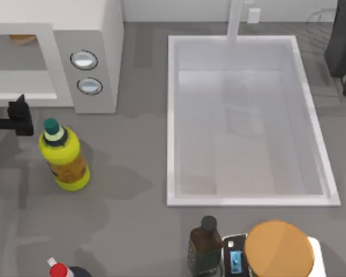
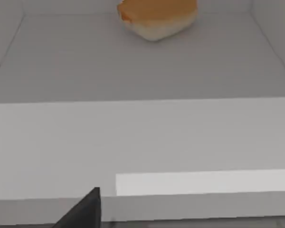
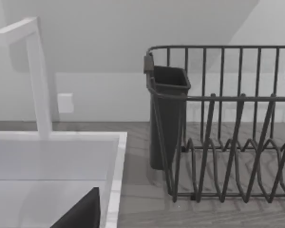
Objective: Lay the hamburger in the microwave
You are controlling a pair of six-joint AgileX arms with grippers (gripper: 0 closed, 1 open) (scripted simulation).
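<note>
With the small pale-cream hamburger with its orange-brown top [image 2: 156,18] already lying deep inside the boxy white-grey microwave [image 1: 101,34], the black left gripper [image 1: 17,117] sits just outside the cavity's front, near the yellow bottle [image 1: 63,156]; whether its fingers are apart cannot be told. The bun looks light and soft, best taken gently by its sides.

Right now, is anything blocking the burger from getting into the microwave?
Nothing visible does. The hamburger already lies on the floor deep inside the microwave cavity. The left end effector sits just outside the open front.
</note>
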